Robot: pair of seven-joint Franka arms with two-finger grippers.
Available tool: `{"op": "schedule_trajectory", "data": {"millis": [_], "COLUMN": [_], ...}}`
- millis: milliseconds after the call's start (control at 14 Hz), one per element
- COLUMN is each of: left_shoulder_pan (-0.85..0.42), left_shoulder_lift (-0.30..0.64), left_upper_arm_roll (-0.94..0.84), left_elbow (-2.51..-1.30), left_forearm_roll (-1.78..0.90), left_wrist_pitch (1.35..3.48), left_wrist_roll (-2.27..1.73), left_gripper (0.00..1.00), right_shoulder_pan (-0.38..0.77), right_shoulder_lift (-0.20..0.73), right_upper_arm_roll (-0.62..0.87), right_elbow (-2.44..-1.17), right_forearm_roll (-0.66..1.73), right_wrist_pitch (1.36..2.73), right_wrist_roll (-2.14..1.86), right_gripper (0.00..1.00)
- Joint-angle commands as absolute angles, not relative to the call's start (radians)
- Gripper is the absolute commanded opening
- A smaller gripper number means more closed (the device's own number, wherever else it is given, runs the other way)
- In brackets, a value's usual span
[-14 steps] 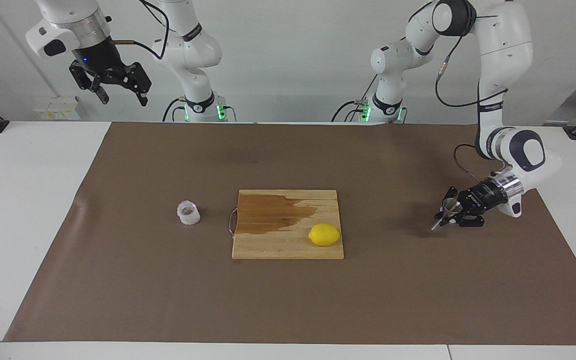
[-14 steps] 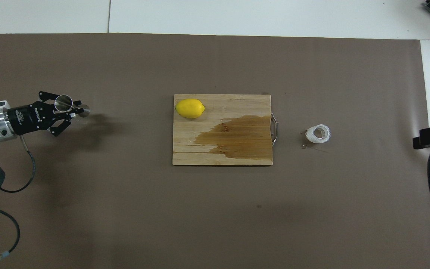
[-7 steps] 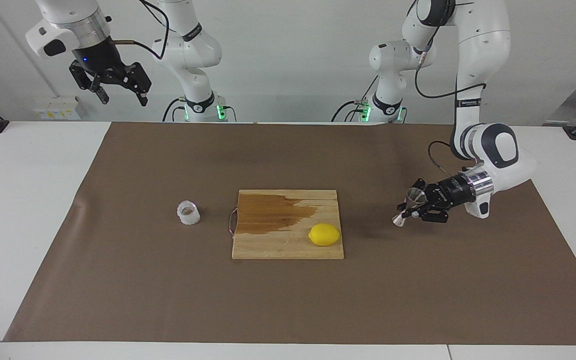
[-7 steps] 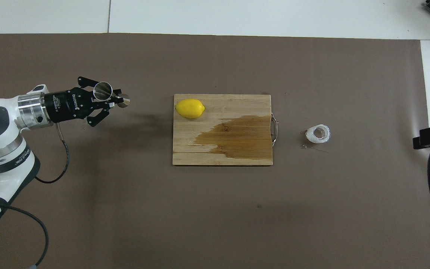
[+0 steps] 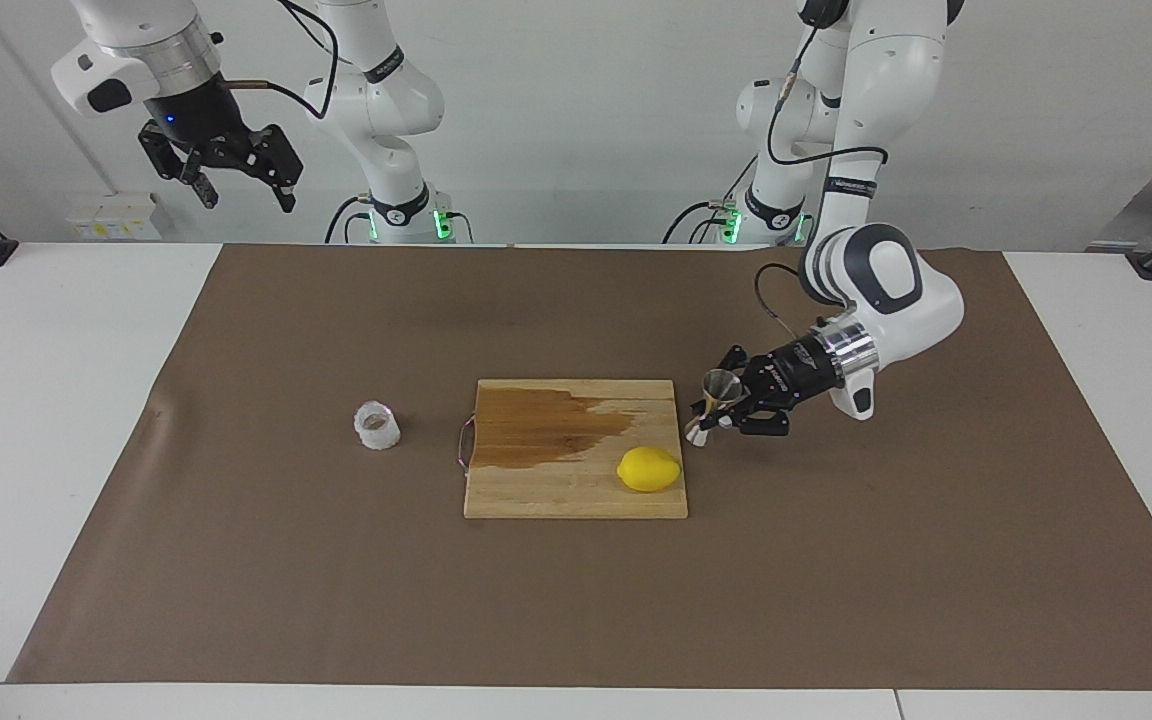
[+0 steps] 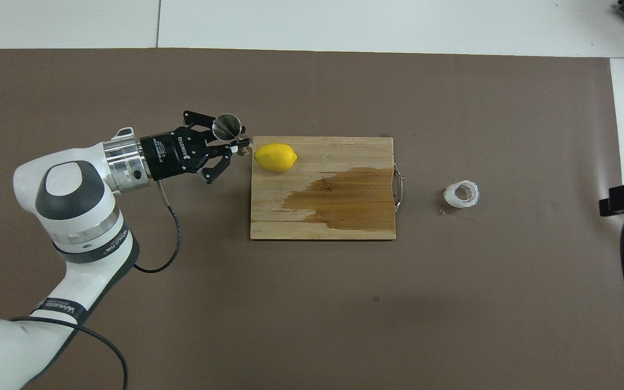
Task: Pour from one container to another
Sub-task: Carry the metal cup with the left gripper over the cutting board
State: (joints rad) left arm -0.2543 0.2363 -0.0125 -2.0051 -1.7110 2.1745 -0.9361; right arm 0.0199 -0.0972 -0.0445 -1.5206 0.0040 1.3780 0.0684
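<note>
Jigger (image 5: 716, 405) gripped in left claw (image 5: 719, 412) beside board (image 5: 536, 480); right claw (image 5: 226, 165) wide, raised; claw lettering unreadable.

Yellow lemon (image 5: 649, 469), brown mat (image 5: 336, 580)

lemon (image 5: 649, 469) on cutting board (image 5: 536, 480), cup (image 5: 377, 425) beside board's handle end

Lemon (image 5: 649, 469) on stained cutting board (image 5: 536, 490)
</note>
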Motion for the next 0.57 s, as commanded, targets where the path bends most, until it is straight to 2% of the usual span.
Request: {"op": "schedule_trajectory", "data": {"millis": [0,358,501], "left_shoulder_pan": [-0.336,-0.492,-0.512], "left_shoulder_lift": [0.202,0.212,0.221], "left_upper_arm_roll": [0.005,0.005,0.005], "left_elbow": [-2.054,-2.072,-2.082], "left_forearm_roll": [-1.798,-2.046,-2.103], "left_wrist_pitch": [2.249,2.416,2.427], "left_wrist_roll": [-0.943,-0.791,-0.747], "left_gripper": [0.00,0.00,0.00], "right_shoulder_pan": [0.012,0.012,0.012], "right_shoulder_lift": [-0.114,-0.114,-0.114], "right_upper_arm_roll": [-0.043,-0.043,-0.043], "right_elbow": [-1.532,-1.532,-1.532], "right_forearm_roll": [-0.003,-0.003,-0.003], "right_wrist_pitch": [1.370,1.370,1.370], "right_wrist_roll": [0.048,0.048,0.048], "right_gripper": [1.00,1.00,1.00]}}
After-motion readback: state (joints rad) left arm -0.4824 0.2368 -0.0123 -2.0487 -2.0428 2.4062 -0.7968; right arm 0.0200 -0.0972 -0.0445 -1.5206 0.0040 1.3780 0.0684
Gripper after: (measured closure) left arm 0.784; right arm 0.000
